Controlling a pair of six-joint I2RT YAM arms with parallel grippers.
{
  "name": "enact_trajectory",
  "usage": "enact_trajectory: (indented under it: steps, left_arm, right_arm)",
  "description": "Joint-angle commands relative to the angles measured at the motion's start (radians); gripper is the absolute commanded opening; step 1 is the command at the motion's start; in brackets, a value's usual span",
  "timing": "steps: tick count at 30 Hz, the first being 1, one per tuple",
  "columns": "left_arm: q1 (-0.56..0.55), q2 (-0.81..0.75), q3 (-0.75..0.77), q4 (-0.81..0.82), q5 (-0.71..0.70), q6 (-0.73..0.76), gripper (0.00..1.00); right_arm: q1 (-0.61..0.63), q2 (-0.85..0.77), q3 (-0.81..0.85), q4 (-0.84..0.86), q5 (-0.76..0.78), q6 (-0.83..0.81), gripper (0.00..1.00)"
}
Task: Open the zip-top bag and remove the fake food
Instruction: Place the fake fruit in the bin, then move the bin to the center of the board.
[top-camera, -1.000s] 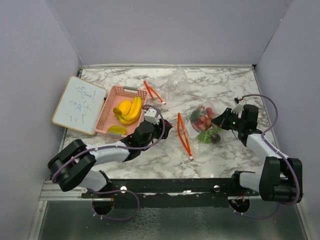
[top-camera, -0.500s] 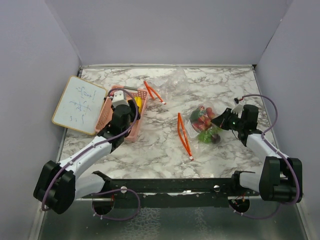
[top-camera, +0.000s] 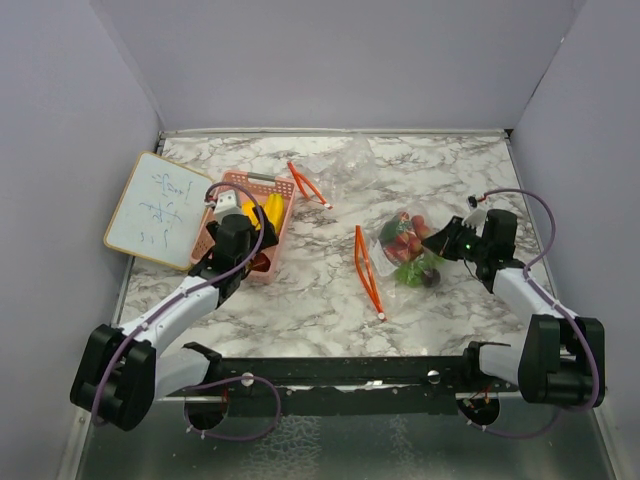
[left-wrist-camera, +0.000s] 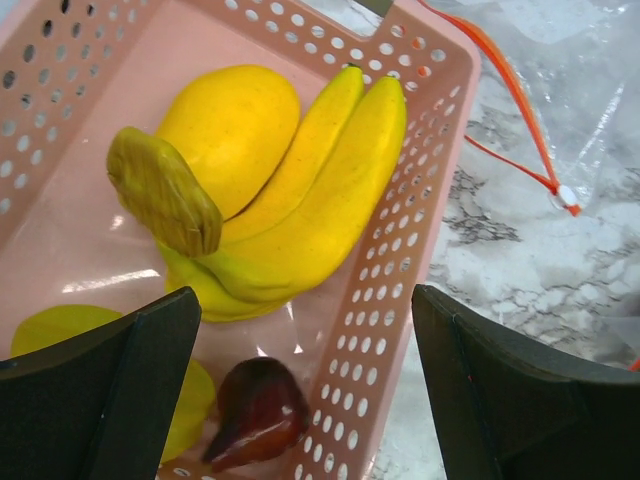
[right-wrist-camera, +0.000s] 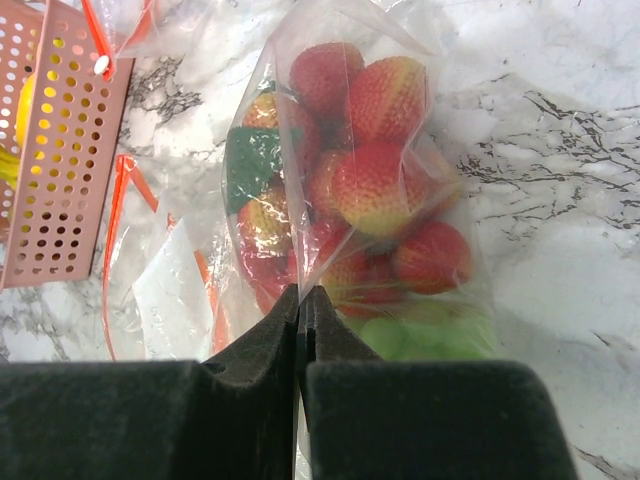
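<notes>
Right fingers (right-wrist-camera: 250, 400) are clamped on our zip-top bag (right-wrist-camera: 350, 200), its fake food (right-wrist-camera: 430, 255) at 12 o'clock, while our left fingers (left-wrist-camera: 100, 400) stand apart over the basket (left-wrist-camera: 390, 290).

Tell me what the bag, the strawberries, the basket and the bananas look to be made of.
Bag: thin clear plastic film, glossy; it creases and shows its contents.
Strawberries: probably hard plastic, shiny, with moulded dimples.
Basket: rigid pink plastic with a satin finish and regular rows of round holes.
Bananas: smooth yellow plastic, judging by the soft sheen; they could be rubbery.
</notes>
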Motion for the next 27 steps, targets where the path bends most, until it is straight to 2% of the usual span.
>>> enact_trajectory:
  steps: [1, 4, 7, 10, 15, 20, 27]
  left_arm:
    - [-0.029, -0.025, -0.073, 0.166, 0.156, -0.082, 0.89]
    - [-0.13, 0.05, -0.057, 0.212, 0.187, -0.063, 0.91]
    - [-0.262, 0.129, -0.018, 0.208, 0.134, -0.041, 0.91]
    - [-0.34, 0.192, -0.019, 0.28, 0.135, -0.059, 0.89]
    - [-0.415, 0.319, 0.006, 0.35, 0.155, -0.067, 0.87]
    - [-0.488, 0.419, 0.026, 0.403, 0.17, -0.067, 0.85]
    - [-0.524, 0.404, 0.087, 0.251, 0.063, -0.015, 0.83]
  right_arm:
    - [-0.005, -0.036, 0.03, -0.025, -0.033, -0.02, 0.02]
    - [-0.005, -0.049, 0.033, -0.036, -0.045, -0.017, 0.02]
    - [-0.005, -0.081, 0.034, -0.052, -0.054, -0.016, 0.02]
    - [-0.005, -0.135, 0.059, -0.104, -0.053, -0.023, 0.02]
    - [-0.005, -0.215, 0.088, -0.129, -0.062, -0.016, 0.02]
    - [-0.005, -0.151, 0.062, -0.114, -0.097, -0.017, 0.02]
    - [-0.005, -0.139, 0.075, -0.124, -0.085, -0.029, 0.02]
